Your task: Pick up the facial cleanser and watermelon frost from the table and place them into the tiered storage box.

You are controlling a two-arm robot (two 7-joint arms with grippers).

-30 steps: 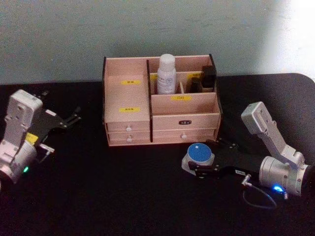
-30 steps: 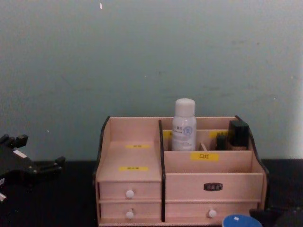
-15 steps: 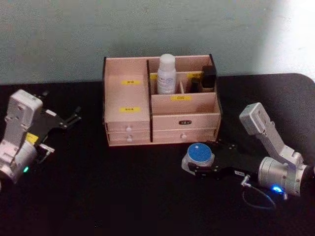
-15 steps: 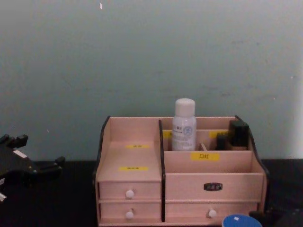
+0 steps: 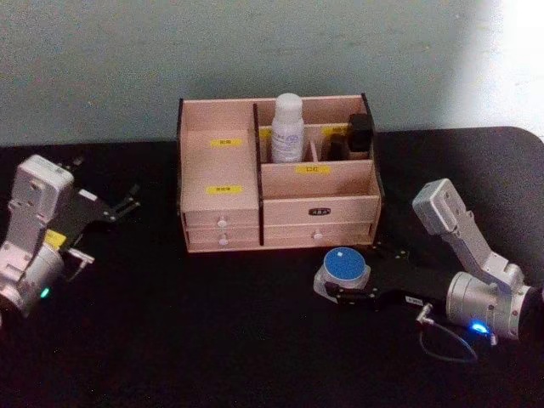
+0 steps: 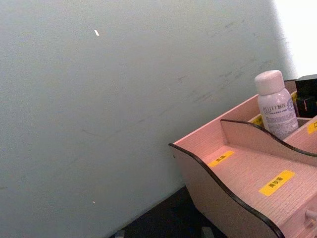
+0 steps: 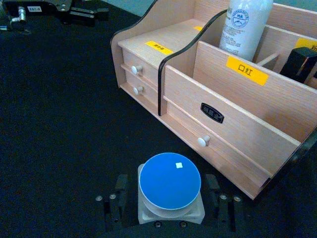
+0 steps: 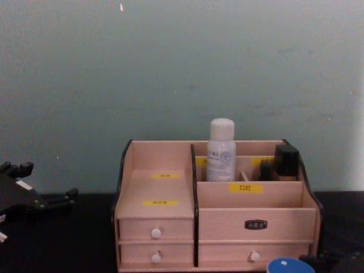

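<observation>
Grasp step in hand. Blue-lidded jar on counter, lower right of centre, just before storage box; straddled by right gripper, fingers apart. White bottle already boxed. Left gripper parked mid-left, fingers apart. Next: close, lift, clear front wall.
</observation>
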